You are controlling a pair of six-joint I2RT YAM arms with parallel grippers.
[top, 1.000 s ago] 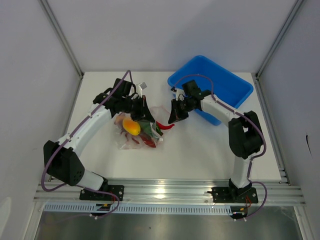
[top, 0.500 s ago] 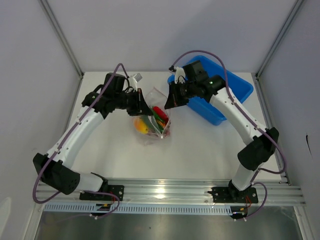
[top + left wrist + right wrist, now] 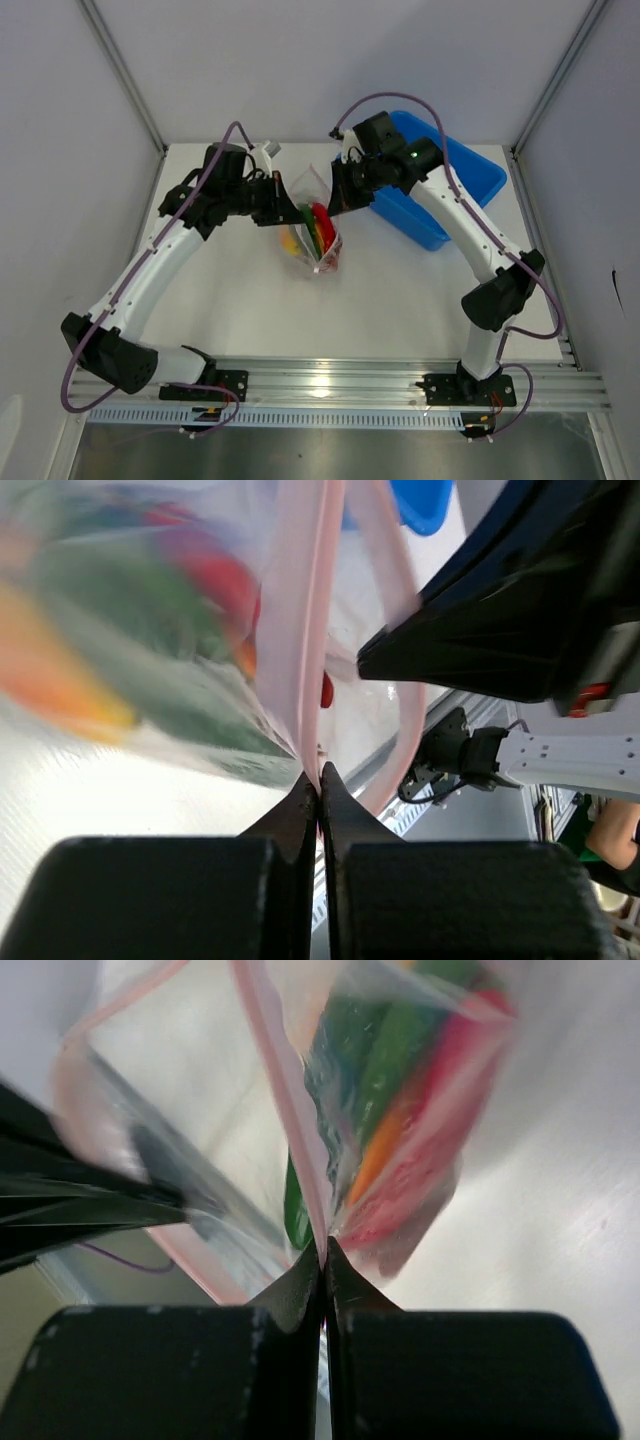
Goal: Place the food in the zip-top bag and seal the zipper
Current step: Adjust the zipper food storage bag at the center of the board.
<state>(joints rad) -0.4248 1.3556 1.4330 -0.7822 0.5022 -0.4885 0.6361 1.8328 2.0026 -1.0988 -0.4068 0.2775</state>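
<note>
Zip-top bag (image 3: 318, 245) upright, zipper (image 3: 303, 630) uppermost (food (image 3: 319, 224) inside)

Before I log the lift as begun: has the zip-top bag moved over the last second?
Yes. The zip-top bag has moved up, held between the left pincer and right pincer.

The left gripper (image 3: 318, 783) has its two black fingers pressed together on the pink zipper (image 3: 305, 630) of the clear bag (image 3: 200, 730). Inside the bag, the food (image 3: 120, 610) is a blur of green, red and yellow-orange. The right gripper (image 3: 375, 665) touches the bag's other lip. A blue bin (image 3: 420, 500) shows beyond.
</note>
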